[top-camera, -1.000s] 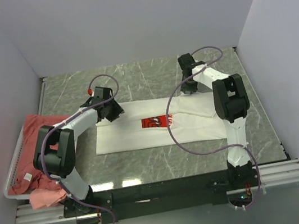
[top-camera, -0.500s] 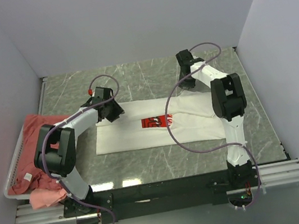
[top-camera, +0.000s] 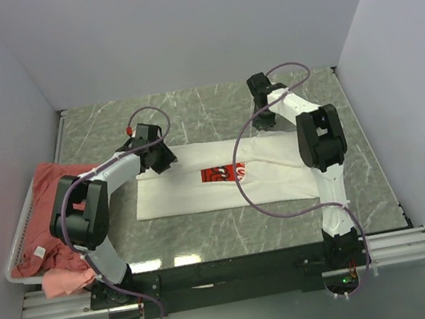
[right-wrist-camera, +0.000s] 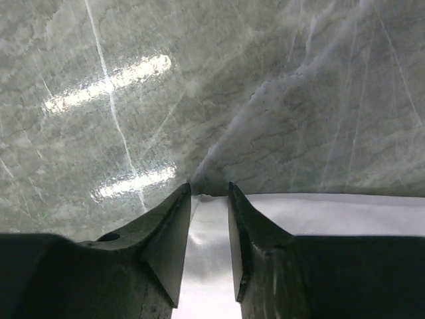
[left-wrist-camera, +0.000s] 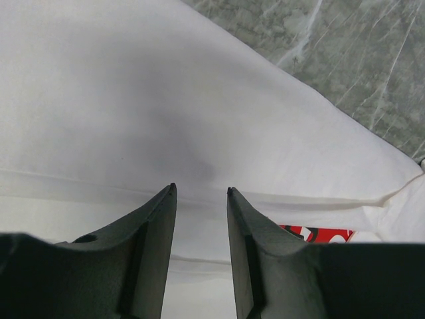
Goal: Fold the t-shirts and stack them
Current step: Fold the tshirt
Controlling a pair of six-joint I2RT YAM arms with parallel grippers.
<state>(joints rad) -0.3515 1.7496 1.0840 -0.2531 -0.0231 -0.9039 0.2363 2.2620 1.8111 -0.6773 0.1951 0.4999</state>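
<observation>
Shirt-folding in progress, overhead view: a white t-shirt with a red print lies partly folded on the marble table. The left gripper sits over the shirt, inward of the far edge, near one end and the right gripper at the far edge of the other end. That spacing suits lifting the cloth and drawing it over for a fold. Outboard of the left gripper, salmon-red t-shirts lie heaped in a white wire basket, apparently awaiting their turn.

Left wrist view: the left gripper stands narrowly parted, its tips low against the white t-shirt, which fills the scene ahead of it. A fold ridge crosses just beyond the tips. Part of the red print shows beside the right-hand finger, and bare table lies farther ahead. No cloth is visibly pinched.

Right wrist view: the right gripper is likewise narrowly parted. A strip of the white t-shirt runs into the gap and spreads to one side, with only table ahead. The jaws straddle the hem, seemingly placed to nip it.
</observation>
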